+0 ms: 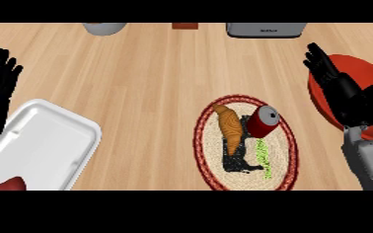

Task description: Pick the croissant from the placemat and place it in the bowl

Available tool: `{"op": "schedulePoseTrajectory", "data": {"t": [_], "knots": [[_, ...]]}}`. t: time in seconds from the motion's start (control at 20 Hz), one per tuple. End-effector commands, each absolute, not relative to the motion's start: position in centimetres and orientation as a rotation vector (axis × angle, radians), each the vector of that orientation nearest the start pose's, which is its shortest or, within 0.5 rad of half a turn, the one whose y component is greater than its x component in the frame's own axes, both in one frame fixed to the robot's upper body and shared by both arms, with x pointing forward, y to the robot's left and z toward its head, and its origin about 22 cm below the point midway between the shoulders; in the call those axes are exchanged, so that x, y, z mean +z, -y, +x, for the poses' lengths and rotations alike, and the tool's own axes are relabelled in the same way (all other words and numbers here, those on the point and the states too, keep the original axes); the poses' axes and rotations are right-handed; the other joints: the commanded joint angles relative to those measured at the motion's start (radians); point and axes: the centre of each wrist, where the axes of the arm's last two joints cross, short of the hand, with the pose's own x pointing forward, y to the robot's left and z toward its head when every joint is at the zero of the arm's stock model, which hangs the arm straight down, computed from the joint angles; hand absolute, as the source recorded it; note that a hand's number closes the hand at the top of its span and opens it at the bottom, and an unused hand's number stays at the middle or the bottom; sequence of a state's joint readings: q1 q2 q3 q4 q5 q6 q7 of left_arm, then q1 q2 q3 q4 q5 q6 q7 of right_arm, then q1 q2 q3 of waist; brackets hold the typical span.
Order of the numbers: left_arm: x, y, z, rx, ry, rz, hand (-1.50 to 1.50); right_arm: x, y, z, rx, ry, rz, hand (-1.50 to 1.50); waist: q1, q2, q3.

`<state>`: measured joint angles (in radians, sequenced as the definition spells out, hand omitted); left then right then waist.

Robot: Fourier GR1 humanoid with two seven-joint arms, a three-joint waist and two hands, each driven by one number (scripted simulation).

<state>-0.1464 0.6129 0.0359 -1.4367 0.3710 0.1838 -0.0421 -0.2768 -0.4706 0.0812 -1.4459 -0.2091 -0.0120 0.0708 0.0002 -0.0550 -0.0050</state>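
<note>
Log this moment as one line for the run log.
croissant on placemat beside can | right hand open over red bowl | left hand open, resting

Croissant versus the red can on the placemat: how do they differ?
The croissant is golden-brown, long and tapered, lying flat on the placemat; the can is red with a grey top, cylindrical and upright. The croissant sits left of the can. Both rest on the mat, untouched by either hand.

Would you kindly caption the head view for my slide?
Croissant beside a red can on the placemat; right hand open over the red bowl.
</note>
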Motion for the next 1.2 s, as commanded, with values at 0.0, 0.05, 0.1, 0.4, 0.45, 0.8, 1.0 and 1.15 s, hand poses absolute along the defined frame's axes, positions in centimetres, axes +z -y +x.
{"op": "schedulePoseTrajectory", "data": {"t": [0.0,0.05,0.1,0.4,0.45,0.8,1.0,1.15], "knots": [[8.7,-36.6,27.8,0.015,1.722,0.306,0.0,8.5,28.2,30.3,0.271,1.649,-0.136,-1.5,0.0,0.053,0.005],[8.8,-35.4,27.4,0.013,1.732,0.241,0.0,9.7,25.5,31.0,0.282,1.622,-0.122,-1.5,0.006,0.051,0.004],[8.5,-34.4,27.3,0.016,1.719,0.177,0.0,8.9,23.6,30.6,0.273,1.596,-0.094,-1.5,0.007,0.05,0.004],[6.5,-30.6,27.9,0.063,1.696,-0.064,0.0,6.2,24.7,31.2,0.333,1.426,-0.699,-1.5,-0.004,0.053,-0.002],[4.9,-30.5,27.3,0.062,1.697,-0.068,0.0,4.8,22.9,31.3,0.268,1.44,-0.686,-1.5,0.009,0.059,0.001],[5.6,-29.6,27.1,0.069,1.692,-0.085,0.0,9.7,20.8,34.2,0.476,1.464,-0.918,-1.5,0.009,0.054,0.004],[6.1,-28.8,27.8,0.065,1.687,-0.109,0.0,12.7,19.1,36.1,0.73,1.191,-0.935,-1.5,0.027,0.054,0.002],[6.2,-29.1,28.3,0.048,1.703,-0.103,0.0,11.4,18.7,36.5,0.958,0.912,-0.884,-1.5,0.034,0.06,-0.001]]}}
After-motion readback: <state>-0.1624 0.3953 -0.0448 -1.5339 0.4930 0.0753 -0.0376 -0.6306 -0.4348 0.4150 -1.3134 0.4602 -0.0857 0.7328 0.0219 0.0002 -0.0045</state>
